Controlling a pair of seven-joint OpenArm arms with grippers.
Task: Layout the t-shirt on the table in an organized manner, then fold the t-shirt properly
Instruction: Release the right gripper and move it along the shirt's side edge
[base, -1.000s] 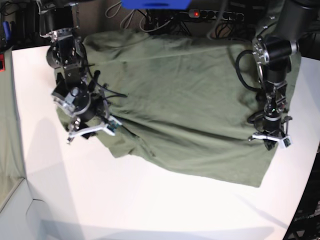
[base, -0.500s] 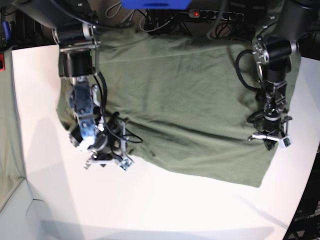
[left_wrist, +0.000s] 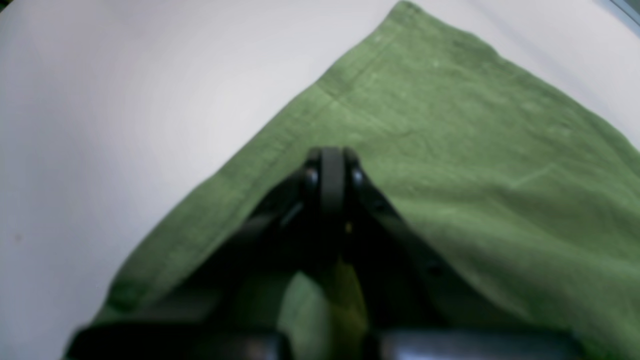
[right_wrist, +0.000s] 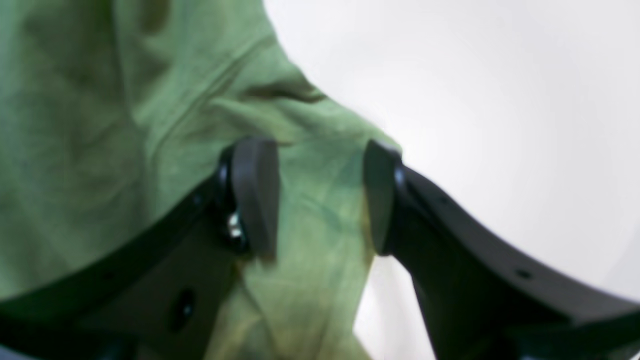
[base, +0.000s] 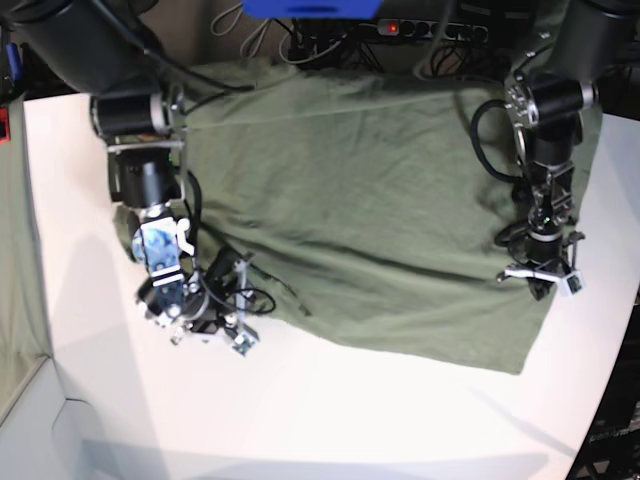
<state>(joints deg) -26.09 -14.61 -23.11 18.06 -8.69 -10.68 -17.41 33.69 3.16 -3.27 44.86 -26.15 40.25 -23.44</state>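
T-shirt lies spread on the white table, its near edge uneven. Left gripper: closed, at the shirt's side near the hem; cloth in its grip cannot be made out. Right gripper: fingers parted over the shirt's opposite near corner.

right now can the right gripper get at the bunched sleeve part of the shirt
Probably yes: the right gripper hovers with its jaws apart over that part of the t-shirt, and nothing seems to lie between them.
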